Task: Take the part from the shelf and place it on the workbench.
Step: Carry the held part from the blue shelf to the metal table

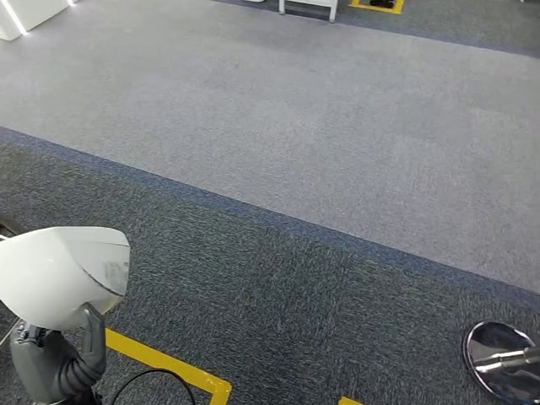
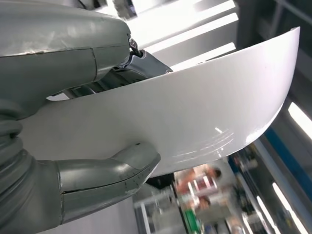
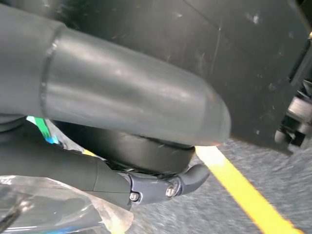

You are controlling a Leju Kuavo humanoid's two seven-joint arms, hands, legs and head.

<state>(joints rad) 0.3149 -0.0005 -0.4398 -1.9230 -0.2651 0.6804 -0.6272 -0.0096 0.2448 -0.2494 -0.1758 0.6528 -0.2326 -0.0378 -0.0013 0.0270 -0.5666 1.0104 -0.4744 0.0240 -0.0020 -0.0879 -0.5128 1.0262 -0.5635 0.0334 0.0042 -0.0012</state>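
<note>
Left wrist view: left hand [image 2: 84, 122] clamps the glossy white curved plastic part [image 2: 206, 112] between thumb and fingers for carrying; right hand [image 3: 121, 97] fingers curled, contents indeterminate.

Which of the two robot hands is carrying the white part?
The left robot hand: its thumb and fingers clamp the curved white part. The right robot hand shows no part in it.
</note>
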